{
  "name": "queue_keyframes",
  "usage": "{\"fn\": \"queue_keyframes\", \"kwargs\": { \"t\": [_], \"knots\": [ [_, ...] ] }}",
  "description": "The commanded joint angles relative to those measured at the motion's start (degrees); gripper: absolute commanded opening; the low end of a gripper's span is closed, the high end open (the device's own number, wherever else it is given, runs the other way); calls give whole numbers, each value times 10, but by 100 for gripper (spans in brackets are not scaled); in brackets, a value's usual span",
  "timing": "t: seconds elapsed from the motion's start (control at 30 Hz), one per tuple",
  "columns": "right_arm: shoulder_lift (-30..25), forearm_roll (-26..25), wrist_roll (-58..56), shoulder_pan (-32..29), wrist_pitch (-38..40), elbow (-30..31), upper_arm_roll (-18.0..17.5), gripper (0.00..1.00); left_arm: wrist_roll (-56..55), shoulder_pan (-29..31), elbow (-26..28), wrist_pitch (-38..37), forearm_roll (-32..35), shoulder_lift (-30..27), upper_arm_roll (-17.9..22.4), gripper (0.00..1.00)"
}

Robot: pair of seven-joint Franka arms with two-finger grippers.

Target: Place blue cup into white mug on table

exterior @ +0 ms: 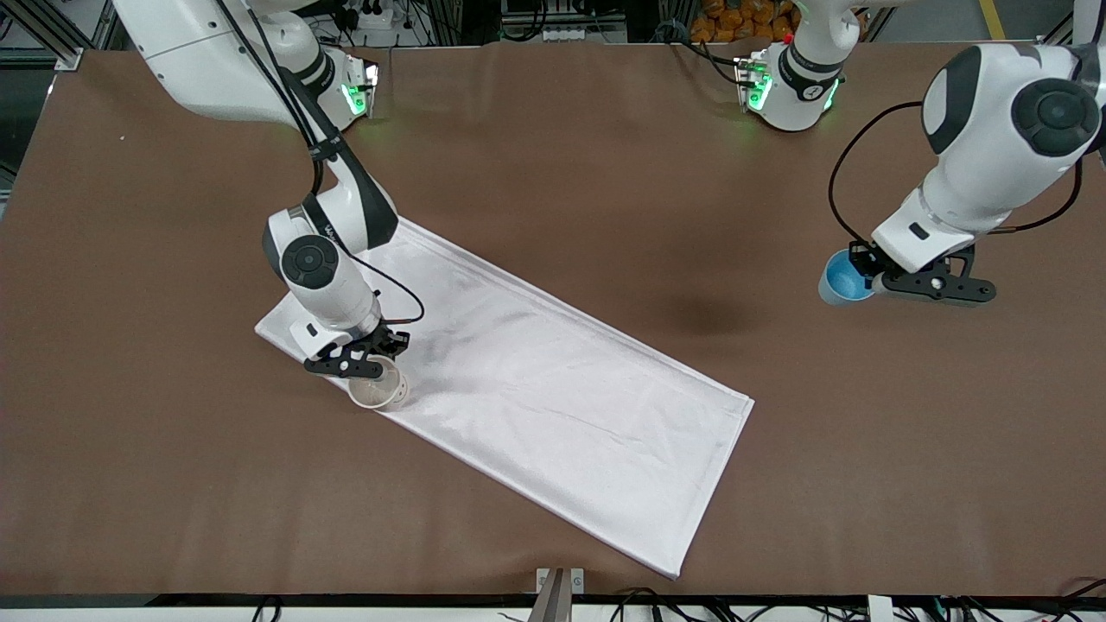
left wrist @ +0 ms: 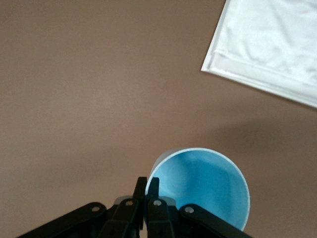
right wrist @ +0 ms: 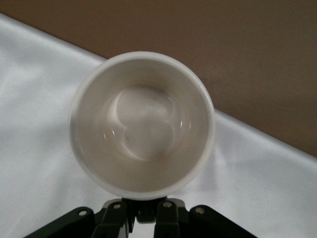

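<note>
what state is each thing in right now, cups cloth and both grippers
blue cup: empty, tilted, held above the table by its rim
white mug: empty, mouth up, over the cloth's edge
white cloth: lying flat on the table
left gripper: shut on the blue cup's rim
right gripper: shut on the white mug

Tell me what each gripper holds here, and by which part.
Left gripper pinches the blue cup by its rim wall. Right gripper holds the white mug at its side, probably the handle, which is hidden.
</note>
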State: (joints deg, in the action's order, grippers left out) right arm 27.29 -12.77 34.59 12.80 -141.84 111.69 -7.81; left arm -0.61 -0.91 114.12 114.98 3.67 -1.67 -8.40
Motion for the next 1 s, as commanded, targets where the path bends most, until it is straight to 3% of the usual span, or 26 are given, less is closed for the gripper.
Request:
{"fn": "queue_keyframes", "kwargs": {
  "t": [0.0,0.33,0.8,0.97],
  "knots": [
    [-20,-16,35,18,35,-23,-4,0,-43,5,-77,-80,-35,-4,-5,0],
    [-10,-8,127,119,168,-155,-11,0,-87,6,-160,-163,-63,-4,-2,0],
    [45,23,186,281,173,-256,-13,0,-115,14,-189,-204,-89,-7,-7,0],
    [85,21,207,333,171,-300,-12,0,-171,10,-182,-213,-84,-5,-42,0]
  ]
}}
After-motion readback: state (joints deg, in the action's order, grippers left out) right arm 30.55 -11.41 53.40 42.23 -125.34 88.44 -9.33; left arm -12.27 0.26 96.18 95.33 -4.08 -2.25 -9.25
